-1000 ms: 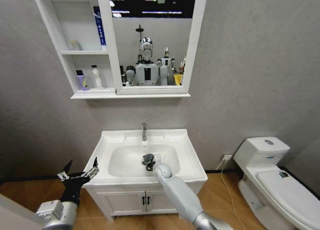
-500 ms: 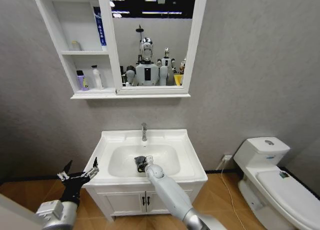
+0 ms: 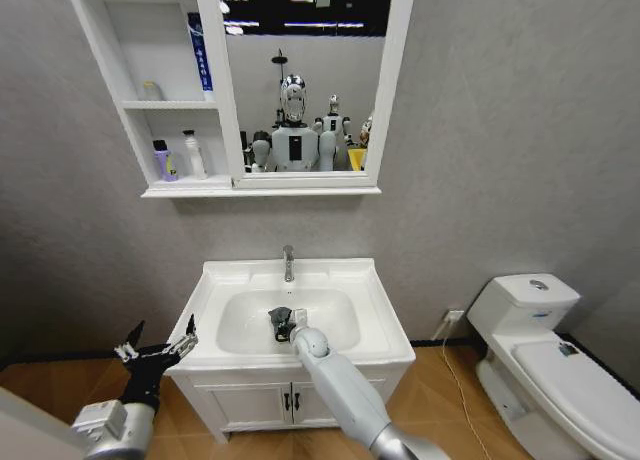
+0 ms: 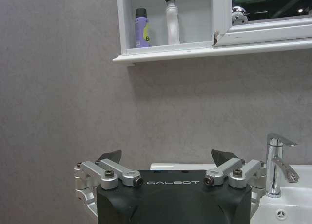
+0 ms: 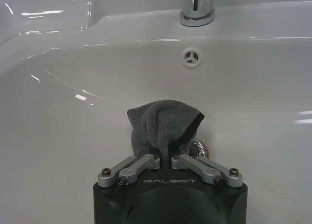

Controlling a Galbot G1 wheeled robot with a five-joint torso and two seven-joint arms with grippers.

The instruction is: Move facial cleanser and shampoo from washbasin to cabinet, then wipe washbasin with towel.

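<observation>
Centrally, right gripper [image 3: 284, 324] pinches the towel [image 5: 163, 126] in the washbasin [image 3: 375, 305]; left gripper [image 4: 167, 160] hangs wide lower left.

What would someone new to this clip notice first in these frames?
The right hand, down in the washbasin bowl and shut on the dark grey towel right by the drain. Next, the cabinet up on the wall beside the mirror, with a purple bottle and a white bottle standing on its lowest shelf. The left hand hangs open off the basin's left side, at about the height of its top.
</observation>
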